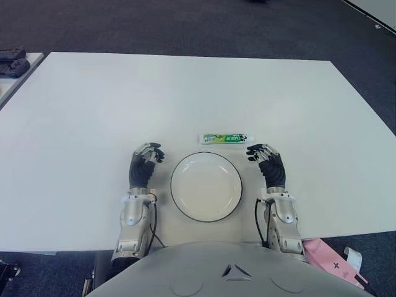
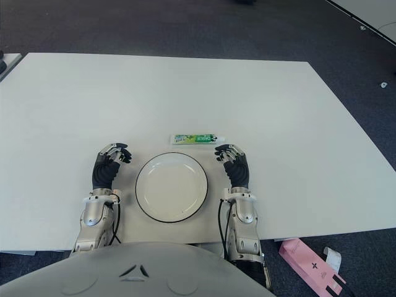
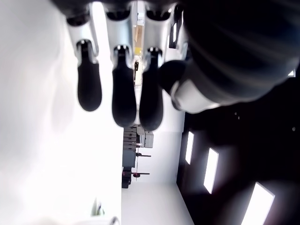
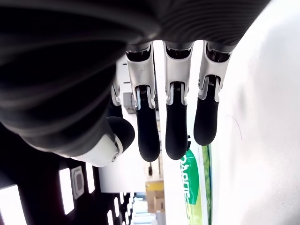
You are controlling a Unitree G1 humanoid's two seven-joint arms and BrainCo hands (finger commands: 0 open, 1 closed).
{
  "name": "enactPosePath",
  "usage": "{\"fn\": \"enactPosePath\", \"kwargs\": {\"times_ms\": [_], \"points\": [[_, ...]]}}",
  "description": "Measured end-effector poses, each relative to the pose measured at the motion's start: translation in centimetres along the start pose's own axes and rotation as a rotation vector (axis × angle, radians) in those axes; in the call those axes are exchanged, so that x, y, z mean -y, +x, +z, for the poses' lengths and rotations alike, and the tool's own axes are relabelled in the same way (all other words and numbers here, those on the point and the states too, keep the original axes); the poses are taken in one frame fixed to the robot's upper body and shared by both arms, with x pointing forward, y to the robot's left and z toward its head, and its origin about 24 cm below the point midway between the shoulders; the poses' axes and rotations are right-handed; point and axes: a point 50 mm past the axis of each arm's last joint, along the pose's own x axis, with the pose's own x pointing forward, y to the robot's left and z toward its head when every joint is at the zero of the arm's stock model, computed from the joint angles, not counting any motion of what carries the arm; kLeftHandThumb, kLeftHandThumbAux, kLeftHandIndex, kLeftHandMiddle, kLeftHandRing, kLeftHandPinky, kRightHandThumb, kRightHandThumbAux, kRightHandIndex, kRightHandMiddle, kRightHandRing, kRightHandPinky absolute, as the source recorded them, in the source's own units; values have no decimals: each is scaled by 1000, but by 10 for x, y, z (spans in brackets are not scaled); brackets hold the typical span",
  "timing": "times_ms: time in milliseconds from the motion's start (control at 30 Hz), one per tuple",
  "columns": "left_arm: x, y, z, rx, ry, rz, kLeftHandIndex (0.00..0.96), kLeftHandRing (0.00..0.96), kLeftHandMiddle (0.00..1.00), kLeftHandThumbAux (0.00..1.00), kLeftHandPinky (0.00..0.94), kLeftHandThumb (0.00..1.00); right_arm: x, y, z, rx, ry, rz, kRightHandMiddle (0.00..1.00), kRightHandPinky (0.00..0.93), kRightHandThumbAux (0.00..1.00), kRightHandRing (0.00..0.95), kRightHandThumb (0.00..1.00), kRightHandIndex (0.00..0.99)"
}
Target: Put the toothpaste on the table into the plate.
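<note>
Here's the white table [image 1: 93,111] filling most of the frame, and right at lower centre sits the round white plate [image 1: 206,186] with its thin dark rim, nothing in it. Just above the plate, slightly right of centre, the toothpaste [image 1: 226,138] lies flat on the tabletop, a green and white tube stretched left to right, close to the plate's upper edge but not touching it. The right hand [image 1: 266,158] shows at the plate's right side, fingertips just below the tube's right end; in its wrist view the fingers [image 4: 176,131] hang loosely extended with the thumb apart, holding nothing, and the tube's green print shows just beyond them. The left hand [image 1: 145,162] shows at the plate's left side, fingers [image 3: 123,96] likewise relaxed and empty. A pink box [image 1: 331,261] peeks in at lower right, off the table
</note>
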Motion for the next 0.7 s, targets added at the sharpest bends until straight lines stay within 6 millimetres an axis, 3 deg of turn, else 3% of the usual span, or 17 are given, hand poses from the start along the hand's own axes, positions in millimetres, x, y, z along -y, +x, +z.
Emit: {"fn": "enactPosePath", "kwargs": {"times_ms": [700], "points": [[0, 0, 0, -2, 8, 4, 429, 563, 568, 720, 541, 700, 4, 1, 4, 29, -12, 2, 446, 435, 727, 436, 708, 426]]}}
